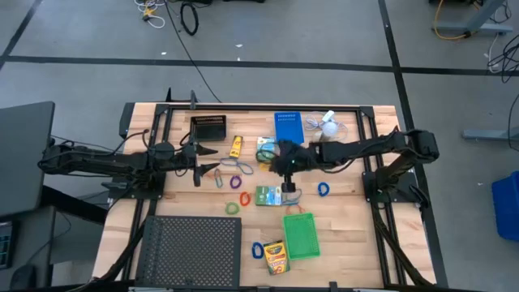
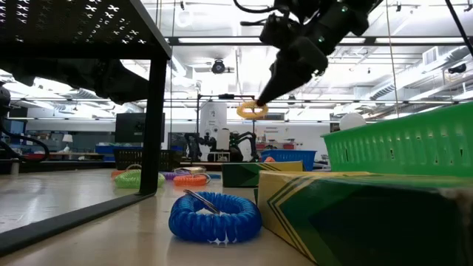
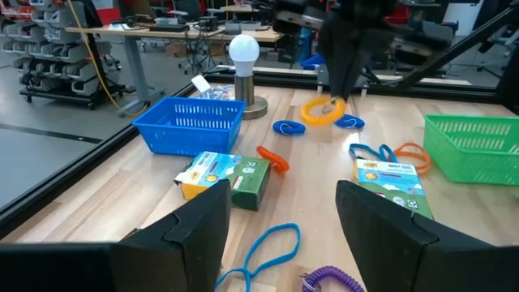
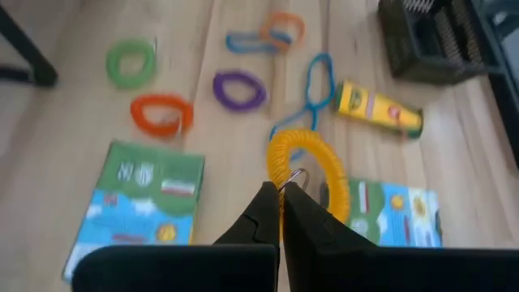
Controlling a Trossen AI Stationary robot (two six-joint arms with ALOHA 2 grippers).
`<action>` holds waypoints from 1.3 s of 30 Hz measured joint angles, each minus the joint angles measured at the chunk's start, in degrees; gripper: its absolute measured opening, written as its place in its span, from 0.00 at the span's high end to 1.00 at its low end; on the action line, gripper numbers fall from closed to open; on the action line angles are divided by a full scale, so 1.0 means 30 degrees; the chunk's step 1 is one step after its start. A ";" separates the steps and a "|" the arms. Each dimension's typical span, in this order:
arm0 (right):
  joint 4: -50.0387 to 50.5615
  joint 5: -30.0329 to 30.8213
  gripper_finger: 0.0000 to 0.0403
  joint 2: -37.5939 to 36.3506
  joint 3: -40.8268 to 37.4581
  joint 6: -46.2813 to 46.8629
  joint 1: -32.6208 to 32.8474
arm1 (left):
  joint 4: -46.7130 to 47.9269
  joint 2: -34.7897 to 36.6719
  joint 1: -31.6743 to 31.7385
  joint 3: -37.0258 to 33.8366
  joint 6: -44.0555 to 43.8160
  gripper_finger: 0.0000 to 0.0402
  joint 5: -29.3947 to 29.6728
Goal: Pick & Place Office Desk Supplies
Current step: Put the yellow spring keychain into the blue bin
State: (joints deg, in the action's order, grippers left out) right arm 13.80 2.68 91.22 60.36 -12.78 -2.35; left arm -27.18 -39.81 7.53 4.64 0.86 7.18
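Yellow loop (image 4: 308,174) pinched in right hand (image 4: 280,199), above table.

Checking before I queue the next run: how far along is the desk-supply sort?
Done: nothing visibly sorted; the green bin looks empty. In hand: the right gripper is shut on a yellow coil loop, lifted above the table. Left gripper open, waiting. Left: orange loop, purple loop, yellow tube.

I can't read any text: the green-white box (image 4: 134,203) beside the orange loop (image 4: 162,113) bears print, possibly a logo, too blurred for me.
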 joint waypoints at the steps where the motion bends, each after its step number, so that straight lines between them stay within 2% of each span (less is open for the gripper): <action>1: -0.0239 -0.0323 1.00 0.0001 0.0000 -0.0103 -0.0246 | 0.0000 0.0000 0.0000 0.0000 0.0000 0.42 0.0002; 9: -0.1381 -0.0987 1.00 -0.0167 -0.1006 -0.0754 -0.2857 | -0.0011 0.0000 0.0007 -0.0007 0.0000 0.42 0.0000; 21: -0.1764 0.1989 1.00 -0.0548 -0.2754 -0.1411 -0.6337 | -0.0022 0.0007 0.0007 -0.0007 -0.0138 0.42 0.0015; 30: -0.0410 0.1769 1.00 -0.0562 -0.2754 -0.0924 -0.8006 | -0.0015 0.0007 0.0007 -0.0007 -0.0138 0.42 0.0066; 39: 0.0858 0.0224 0.82 -0.0555 -0.2754 -0.0863 -0.8845 | -0.0015 0.0000 0.0007 -0.0007 -0.0146 0.42 0.0073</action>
State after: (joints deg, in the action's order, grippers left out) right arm 16.37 3.35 89.56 52.10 -15.37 -28.89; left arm -27.22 -39.81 7.55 4.62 0.43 7.40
